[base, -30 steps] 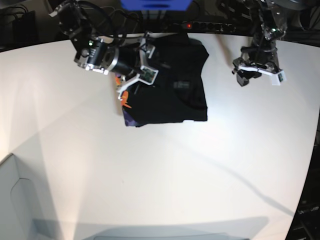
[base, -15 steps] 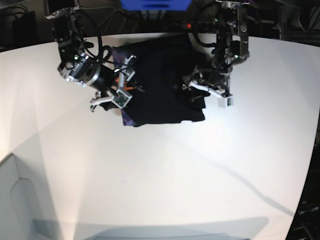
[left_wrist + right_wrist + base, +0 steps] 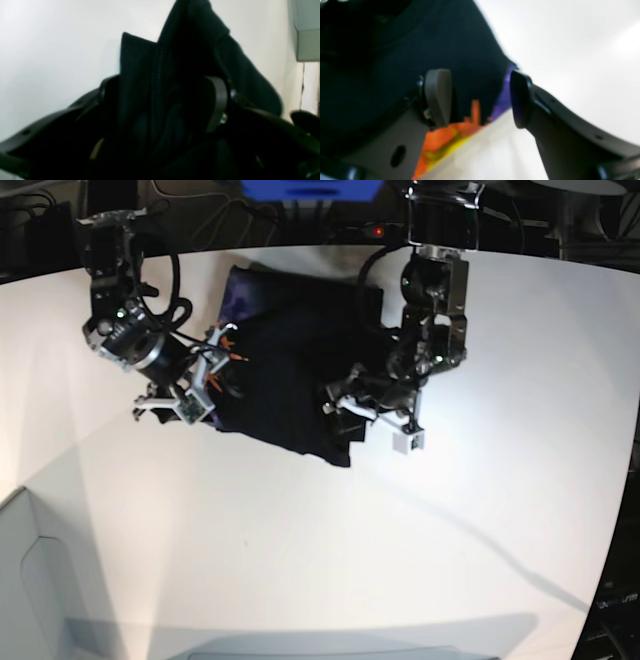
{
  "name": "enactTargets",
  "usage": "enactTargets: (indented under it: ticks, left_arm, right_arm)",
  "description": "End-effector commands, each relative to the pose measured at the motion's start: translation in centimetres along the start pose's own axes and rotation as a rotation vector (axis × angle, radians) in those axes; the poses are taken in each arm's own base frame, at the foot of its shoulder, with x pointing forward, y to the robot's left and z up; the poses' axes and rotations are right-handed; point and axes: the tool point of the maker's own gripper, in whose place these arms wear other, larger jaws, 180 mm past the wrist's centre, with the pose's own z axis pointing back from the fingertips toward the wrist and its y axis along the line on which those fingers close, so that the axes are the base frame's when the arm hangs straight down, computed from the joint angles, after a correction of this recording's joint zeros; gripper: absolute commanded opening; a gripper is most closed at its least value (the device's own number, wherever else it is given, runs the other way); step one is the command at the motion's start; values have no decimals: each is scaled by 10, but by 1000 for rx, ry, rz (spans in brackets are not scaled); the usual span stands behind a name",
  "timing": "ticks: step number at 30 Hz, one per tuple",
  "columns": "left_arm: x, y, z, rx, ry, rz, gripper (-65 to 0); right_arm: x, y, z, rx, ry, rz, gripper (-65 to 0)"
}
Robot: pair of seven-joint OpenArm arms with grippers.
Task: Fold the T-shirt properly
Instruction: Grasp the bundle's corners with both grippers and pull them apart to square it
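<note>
The black T-shirt (image 3: 290, 370) lies bunched on the white table (image 3: 480, 510) near its far edge. The left gripper (image 3: 372, 418) stands wide with cloth bunched between its fingers; the right gripper (image 3: 185, 392) gapes wide at the printed edge.

A broad white table (image 3: 420, 540) is carrying the scene, its curved far edge running along the top of the base view; the black T-shirt (image 3: 290, 370) is lying directly on it near that far edge, bunched and partly folded, with a strip of orange and purple print showing along one side; a pale grey box (image 3: 25, 580) is sitting at the near left corner.
</note>
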Motion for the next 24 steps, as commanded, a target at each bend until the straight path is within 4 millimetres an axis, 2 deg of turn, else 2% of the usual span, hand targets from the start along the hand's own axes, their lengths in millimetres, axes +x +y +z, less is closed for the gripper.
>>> enactTargets:
  ticks: [1, 5, 9, 13, 18, 24]
  left_arm:
    - [19, -20, 9, -54, -48, -28, -219]
    - [11, -26, 38, -66, -24, -73, -219]
    - [3, -3, 67, -11, -39, -98, -219]
    - [-20, 16, 91, 39, -23, -71, -219]
    - [-50, 34, 94, 81, 44, -22, -218]
    - [-64, 43, 88, 99, 51, 6, -218]
  right_arm:
    - [10, -3, 3, -1, -40, 9, -277]
    - [9, -5, 4, -7, -38, 5, -277]
    - [7, -4, 4, -5, -37, 2, -277]
    - [7, -2, 4, -1, -34, 2, -277]
    - [11, 2, 1, 3, -49, -17, -277]
    - [12, 8, -1, 13, -55, -25, -277]
